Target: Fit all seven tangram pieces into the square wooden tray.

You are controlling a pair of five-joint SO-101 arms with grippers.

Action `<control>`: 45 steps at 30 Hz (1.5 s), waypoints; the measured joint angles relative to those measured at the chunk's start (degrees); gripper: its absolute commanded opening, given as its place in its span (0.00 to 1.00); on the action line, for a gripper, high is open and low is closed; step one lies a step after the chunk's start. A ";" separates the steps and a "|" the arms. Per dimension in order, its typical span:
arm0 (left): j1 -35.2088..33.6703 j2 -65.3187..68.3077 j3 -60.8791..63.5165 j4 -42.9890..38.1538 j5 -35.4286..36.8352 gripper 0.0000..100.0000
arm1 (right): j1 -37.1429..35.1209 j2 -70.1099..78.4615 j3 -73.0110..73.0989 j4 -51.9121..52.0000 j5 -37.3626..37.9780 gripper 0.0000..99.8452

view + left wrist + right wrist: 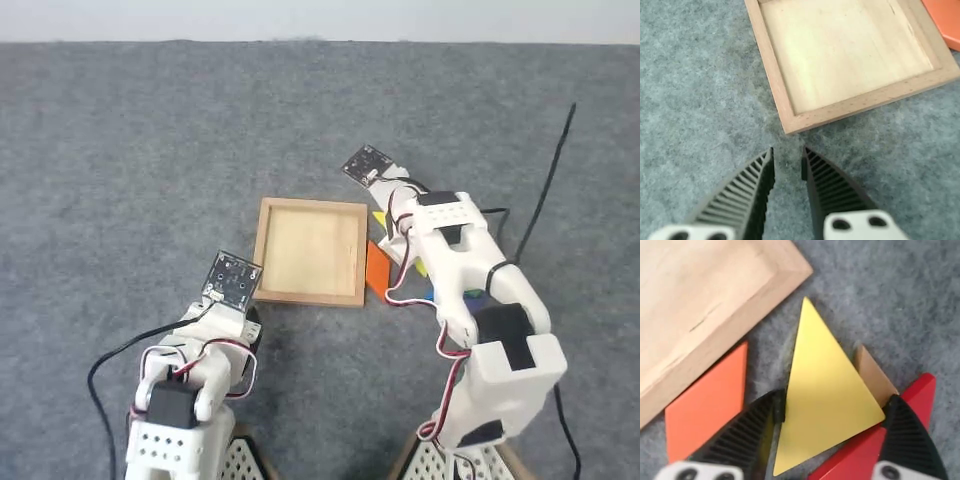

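Note:
The square wooden tray (308,297) lies mid-table with nothing in it. To its right lies a cluster of tangram pieces under my right arm. My right gripper (832,407) is shut on the yellow triangle (825,380), one finger against each side. That triangle overlaps a red piece (852,457) and a brown piece (871,374). An orange parallelogram (710,405) lies flat along the tray's rim (730,325). My left gripper (788,152) sits just short of the tray's near left corner (790,125), open by a narrow gap, holding nothing.
Blue (430,295) and green (470,293) pieces peek out beside the right arm. A black cable (545,190) runs across the grey felt at the right. The left gripper (250,312) hovers over bare felt.

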 measured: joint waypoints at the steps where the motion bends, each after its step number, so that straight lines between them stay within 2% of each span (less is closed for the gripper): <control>1: 0.00 0.00 0.00 0.00 0.00 0.09 | 0.26 -0.79 0.18 1.05 0.00 0.27; 7: 0.00 0.00 0.00 0.00 0.00 0.09 | 3.43 -11.25 1.76 7.82 -2.20 0.27; 12: 0.00 0.00 0.00 0.00 0.00 0.09 | 2.11 -22.42 4.31 12.92 -6.42 0.27; 20: 0.00 0.00 0.00 0.00 0.00 0.09 | -12.13 -25.49 2.90 15.12 -23.56 0.27; 26: 0.00 0.00 0.00 0.00 0.00 0.09 | -22.77 -14.77 -5.71 13.80 -34.81 0.27; 36: 0.00 0.00 0.00 0.00 0.00 0.09 | -27.96 11.25 -28.48 12.31 -54.24 0.28; 41: 0.00 0.00 0.00 0.00 0.00 0.09 | -27.96 15.21 -37.10 16.35 -51.87 0.30; 45: 0.00 0.00 0.00 0.00 0.00 0.09 | -28.31 15.21 -39.56 18.73 -49.32 0.42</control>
